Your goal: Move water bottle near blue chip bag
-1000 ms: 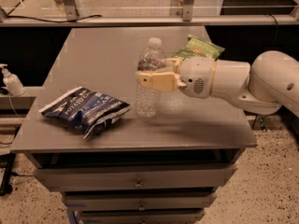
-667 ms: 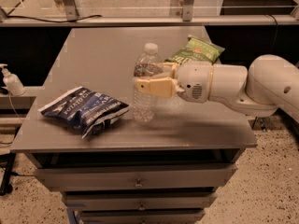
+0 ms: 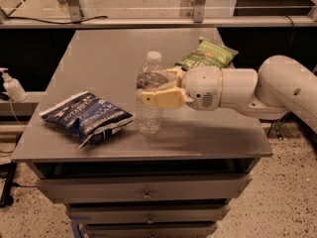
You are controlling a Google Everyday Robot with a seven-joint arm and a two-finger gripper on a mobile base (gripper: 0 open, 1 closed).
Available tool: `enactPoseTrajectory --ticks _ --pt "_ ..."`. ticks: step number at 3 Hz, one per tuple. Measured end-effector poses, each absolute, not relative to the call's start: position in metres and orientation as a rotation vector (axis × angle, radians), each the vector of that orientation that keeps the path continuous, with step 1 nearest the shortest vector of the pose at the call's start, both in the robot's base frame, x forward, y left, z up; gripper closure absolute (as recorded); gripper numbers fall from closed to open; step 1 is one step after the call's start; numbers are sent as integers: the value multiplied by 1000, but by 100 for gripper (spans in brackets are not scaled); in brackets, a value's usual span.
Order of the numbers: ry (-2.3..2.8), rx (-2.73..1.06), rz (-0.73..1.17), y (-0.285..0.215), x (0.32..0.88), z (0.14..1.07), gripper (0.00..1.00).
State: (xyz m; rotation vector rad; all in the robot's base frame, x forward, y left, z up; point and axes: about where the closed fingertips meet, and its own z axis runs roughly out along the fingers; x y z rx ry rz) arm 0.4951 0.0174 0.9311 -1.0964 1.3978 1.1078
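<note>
The water bottle (image 3: 148, 110), clear ribbed plastic with a white cap, stands upright on the grey table (image 3: 109, 53), just right of the blue chip bag (image 3: 86, 116). The bag is dark navy, crinkled, and lies flat near the table's front left. My gripper (image 3: 148, 90) comes in from the right and is opening around the bottle's middle, one yellowish finger (image 3: 161, 98) across its front, the other behind it. A narrow gap separates bottle and bag.
A green chip bag (image 3: 208, 53) lies at the back right, behind my arm (image 3: 247, 90). A small white pump bottle (image 3: 12, 86) stands on a lower ledge at the far left. Drawers (image 3: 143, 192) sit under the table's front edge.
My gripper has carried the bottle a little to the left and toward the front, closer to the blue chip bag. The blue bag has shifted slightly to the left; the green one has not moved.
</note>
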Motion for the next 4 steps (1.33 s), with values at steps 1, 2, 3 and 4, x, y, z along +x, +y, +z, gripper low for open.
enactPoseTrajectory --ticks 1,2,3,4 --pt "1361 -1139 1120 20 490 932 35" --pt "1332 -1173 1132 23 487 933 12" --pt "1314 -1192 1140 24 484 933 0" --pt "1313 -1195 1139 23 484 933 0"
